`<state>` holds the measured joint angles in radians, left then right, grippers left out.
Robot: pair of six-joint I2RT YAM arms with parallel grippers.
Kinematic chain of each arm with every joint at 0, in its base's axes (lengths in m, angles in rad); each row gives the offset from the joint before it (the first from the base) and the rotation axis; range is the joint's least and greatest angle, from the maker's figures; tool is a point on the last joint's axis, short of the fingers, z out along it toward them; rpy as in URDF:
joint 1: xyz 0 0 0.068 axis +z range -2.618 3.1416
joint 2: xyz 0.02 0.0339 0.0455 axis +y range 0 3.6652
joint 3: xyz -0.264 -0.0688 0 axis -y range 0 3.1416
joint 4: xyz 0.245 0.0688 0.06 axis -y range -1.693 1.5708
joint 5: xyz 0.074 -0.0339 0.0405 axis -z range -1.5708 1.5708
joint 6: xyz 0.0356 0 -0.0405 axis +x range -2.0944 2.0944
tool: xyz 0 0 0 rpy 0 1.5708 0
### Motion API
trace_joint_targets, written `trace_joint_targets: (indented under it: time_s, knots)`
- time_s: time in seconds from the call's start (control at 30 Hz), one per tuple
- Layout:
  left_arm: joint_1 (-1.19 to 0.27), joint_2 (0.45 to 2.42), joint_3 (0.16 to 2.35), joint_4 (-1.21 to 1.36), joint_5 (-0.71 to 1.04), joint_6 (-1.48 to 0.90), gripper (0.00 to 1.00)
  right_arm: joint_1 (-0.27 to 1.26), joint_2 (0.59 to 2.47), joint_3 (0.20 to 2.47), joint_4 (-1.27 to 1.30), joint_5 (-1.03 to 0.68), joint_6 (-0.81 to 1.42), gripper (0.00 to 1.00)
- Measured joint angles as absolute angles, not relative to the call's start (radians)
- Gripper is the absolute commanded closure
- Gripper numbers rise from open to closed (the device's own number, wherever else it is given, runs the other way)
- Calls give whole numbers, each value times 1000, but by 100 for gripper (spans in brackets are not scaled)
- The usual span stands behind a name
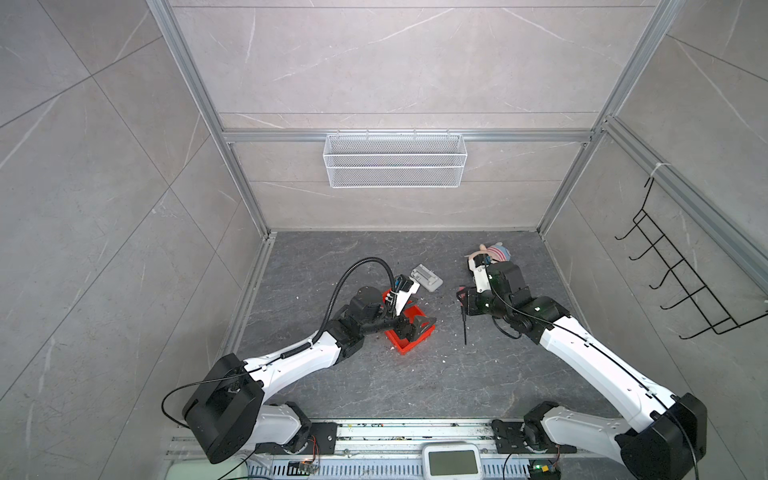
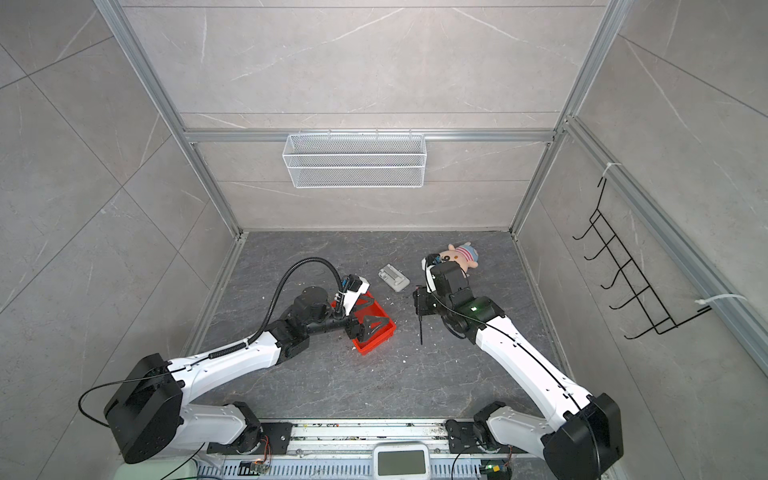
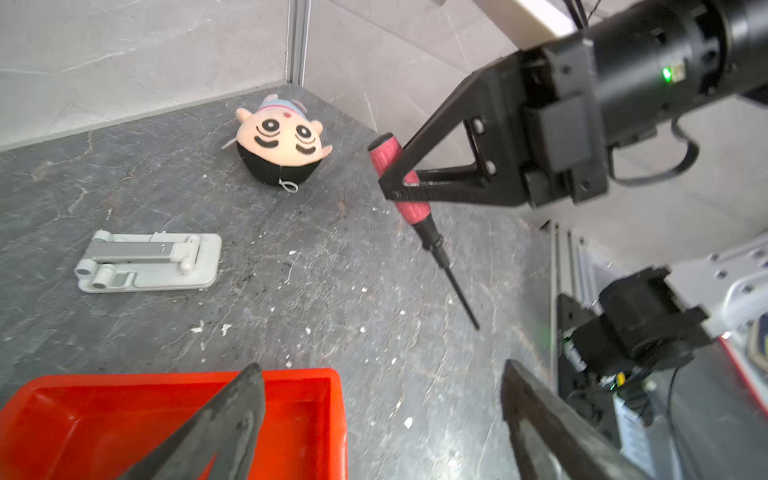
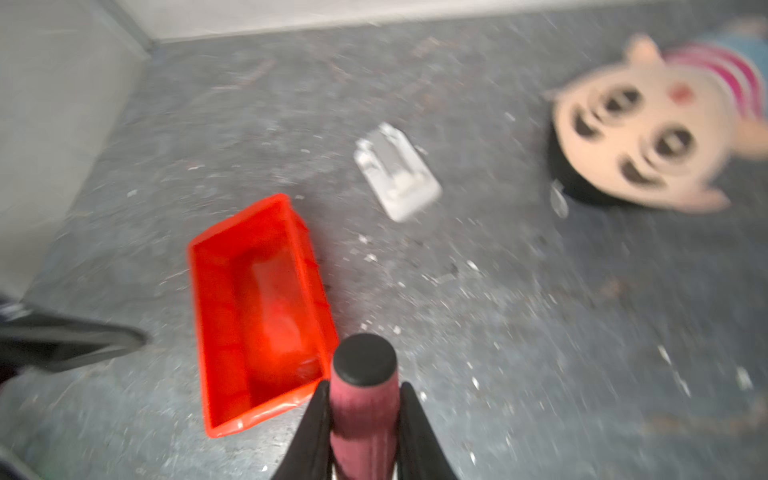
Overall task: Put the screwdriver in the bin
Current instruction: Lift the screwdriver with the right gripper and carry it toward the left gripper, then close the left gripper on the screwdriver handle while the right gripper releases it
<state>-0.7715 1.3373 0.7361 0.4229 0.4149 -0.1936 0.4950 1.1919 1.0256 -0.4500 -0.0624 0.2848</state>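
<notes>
The screwdriver [image 3: 430,235] points shaft-down toward the tabletop [image 3: 332,291], its red handle pinched tight in the right gripper [image 3: 401,183]. It is beside the bin [image 3: 166,376], clear of its walls. The left gripper [image 3: 380,365] hovers at the bin's edge, spread wide and empty.

Red-handled screwdriver [image 3: 426,230] points shaft-down, well apart from the red bin [image 4: 266,307].

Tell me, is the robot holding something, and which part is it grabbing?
Yes. The right gripper pinches the screwdriver by its red handle, with the thin shaft pointing down. The left gripper is open and holds nothing.
</notes>
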Motion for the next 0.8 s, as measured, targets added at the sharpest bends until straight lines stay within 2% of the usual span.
trace_joint_targets:
  time_s: [0.33,0.8]
  knots:
    - [-759,1426,726,598,451,-346,34,565,1296,1105,-358,-208,191,100]
    - [-759,1475,727,660,475,-401,52,593,1314,1121,-300,-259,186,100]
